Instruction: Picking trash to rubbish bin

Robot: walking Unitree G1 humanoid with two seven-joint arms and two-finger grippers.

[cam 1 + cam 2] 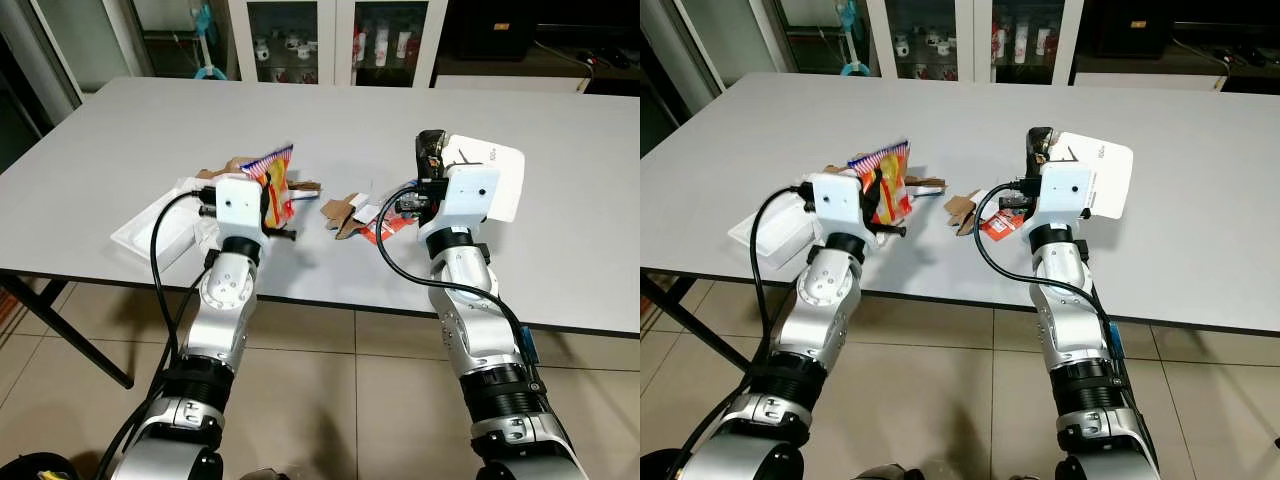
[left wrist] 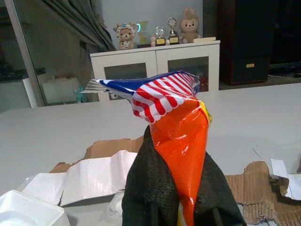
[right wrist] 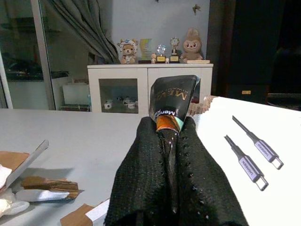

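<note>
Left gripper (image 2: 176,207) clamped on orange foil snack bag with flag-striped top (image 2: 176,122), upper-left centre of the head view, long axis upright, crimped end up. Right gripper (image 3: 171,188) pinches black crumpled wrapper (image 3: 171,101), centre-right, also standing upright. Both above the grey table's (image 1: 150,140) near edge. White foam tray (image 1: 150,235) at left: contents not discernible. Torn brown cardboard scraps (image 1: 340,215) between the arms. White box with cable print (image 1: 500,180) behind right gripper.
</note>
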